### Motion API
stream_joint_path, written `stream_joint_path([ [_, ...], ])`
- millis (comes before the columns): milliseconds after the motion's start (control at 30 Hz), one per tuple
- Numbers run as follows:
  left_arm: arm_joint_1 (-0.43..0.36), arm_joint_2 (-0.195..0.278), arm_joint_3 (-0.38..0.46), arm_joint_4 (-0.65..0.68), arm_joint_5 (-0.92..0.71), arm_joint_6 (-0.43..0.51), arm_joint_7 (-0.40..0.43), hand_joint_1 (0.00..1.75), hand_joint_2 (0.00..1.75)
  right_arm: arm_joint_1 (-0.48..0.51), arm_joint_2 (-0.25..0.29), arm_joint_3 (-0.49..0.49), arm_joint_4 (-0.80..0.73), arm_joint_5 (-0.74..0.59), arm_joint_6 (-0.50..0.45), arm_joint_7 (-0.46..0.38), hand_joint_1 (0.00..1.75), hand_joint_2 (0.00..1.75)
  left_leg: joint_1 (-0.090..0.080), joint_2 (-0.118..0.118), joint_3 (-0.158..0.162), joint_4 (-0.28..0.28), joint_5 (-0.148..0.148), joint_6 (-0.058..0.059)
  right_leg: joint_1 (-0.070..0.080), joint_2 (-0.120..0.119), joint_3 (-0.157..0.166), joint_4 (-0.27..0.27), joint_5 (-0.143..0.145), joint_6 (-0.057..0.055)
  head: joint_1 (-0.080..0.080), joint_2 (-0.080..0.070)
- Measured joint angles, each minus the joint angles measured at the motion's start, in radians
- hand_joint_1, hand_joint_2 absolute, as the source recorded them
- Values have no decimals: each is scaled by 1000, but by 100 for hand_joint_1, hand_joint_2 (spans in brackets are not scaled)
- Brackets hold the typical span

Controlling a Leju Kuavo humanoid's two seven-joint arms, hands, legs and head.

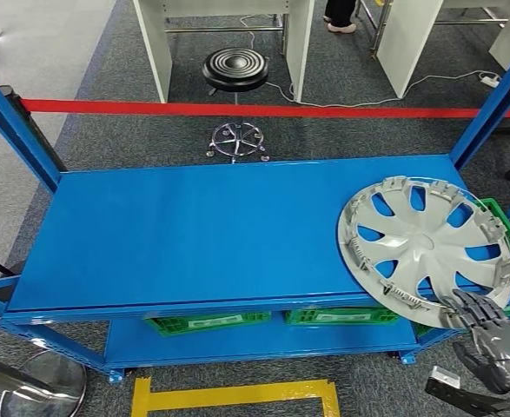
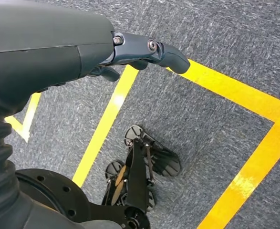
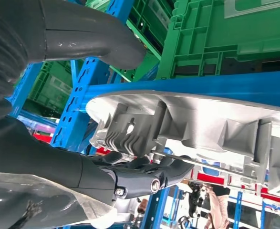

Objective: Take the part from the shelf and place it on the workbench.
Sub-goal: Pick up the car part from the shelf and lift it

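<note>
The part is a silver hubcap (image 1: 426,248) lying at the right end of the blue shelf top (image 1: 193,234), its near rim sticking out past the front edge. My right hand (image 1: 491,334) holds that near rim, dark fingers laid over it. In the right wrist view the hubcap's ribbed rim (image 3: 203,119) sits between the thick thumb and the dark fingers of the right hand (image 3: 138,174), which touch its clips. My left hand (image 2: 145,52) hangs beside my body over the carpet, fingers slightly bent and holding nothing.
Green crates (image 1: 206,321) stand on the lower shelf level. Blue uprights (image 1: 16,122) rise at the shelf's corners. Behind it run a red tape (image 1: 239,109), a black stool (image 1: 235,68) and white desks. Yellow floor lines (image 1: 232,395) lie in front.
</note>
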Motion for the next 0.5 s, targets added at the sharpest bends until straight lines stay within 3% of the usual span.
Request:
stream_joint_path([
  [233,0,1,3,0,0,1,0,0,175,1,0,-12,-13,4,-11,-8,175,175,0,0,0,0,0,0,0,0,0,0,0,0,0,0],
  [433,0,2,15,0,0,0,-1,0,175,3,0,-24,-21,12,-12,-13,159,175,0,0,0,0,0,0,0,-1,0,0,0,0,0,0],
  [500,0,3,17,0,1,0,-1,0,175,5,1,-26,-22,14,-10,-16,142,175,0,0,0,0,0,0,0,-1,0,0,0,0,0,0],
])
